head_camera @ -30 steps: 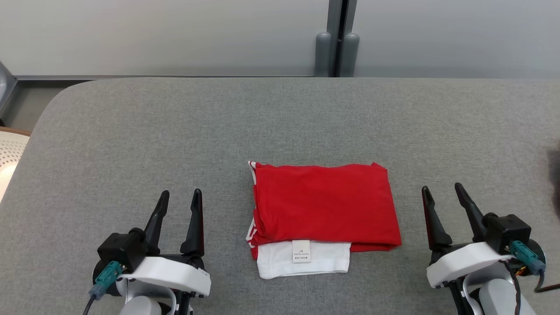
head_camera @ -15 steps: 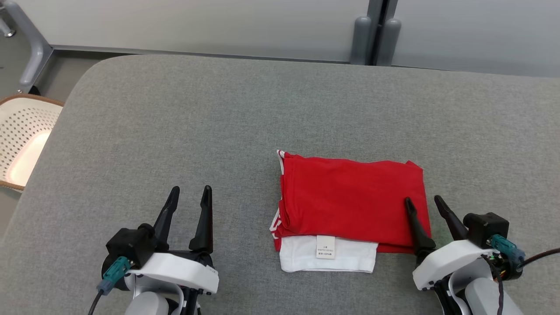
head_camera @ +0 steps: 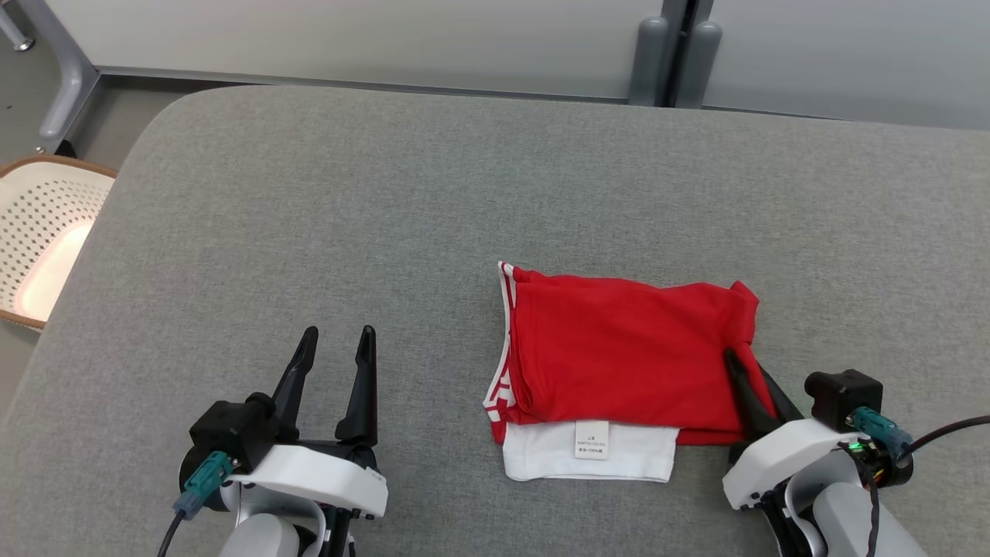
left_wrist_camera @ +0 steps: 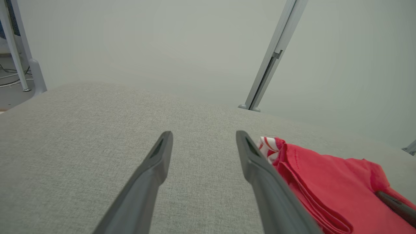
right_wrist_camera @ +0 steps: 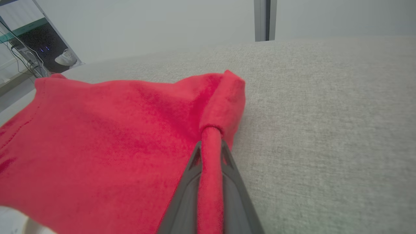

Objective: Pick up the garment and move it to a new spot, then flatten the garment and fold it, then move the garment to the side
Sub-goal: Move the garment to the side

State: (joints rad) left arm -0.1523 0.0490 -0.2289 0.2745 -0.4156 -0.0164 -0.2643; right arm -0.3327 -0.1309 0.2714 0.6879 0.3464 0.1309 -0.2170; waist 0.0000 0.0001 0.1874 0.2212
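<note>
A second ago the right end effector (head_camera: 747, 370) stood open, over the edge of the folded red garment (head_camera: 619, 348). It has now pinched shut on the garment's 3 o'clock edge, bunching it. The garment lies toward 5 o'clock on the table (head_camera: 309, 232), so the move aside is probably starting. The left end effector (head_camera: 336, 340) waits wide open and empty at the garment's 9 o'clock.

garment (head_camera: 626, 356) on table (head_camera: 309, 216); basket (head_camera: 42, 205) beside table's left edge

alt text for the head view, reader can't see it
A folded red garment with a white layer showing at its near edge lies on a grey padded table, its right edge pinched in the shut right pincer. The left pincer is open, apart from the garment to its right.
</note>
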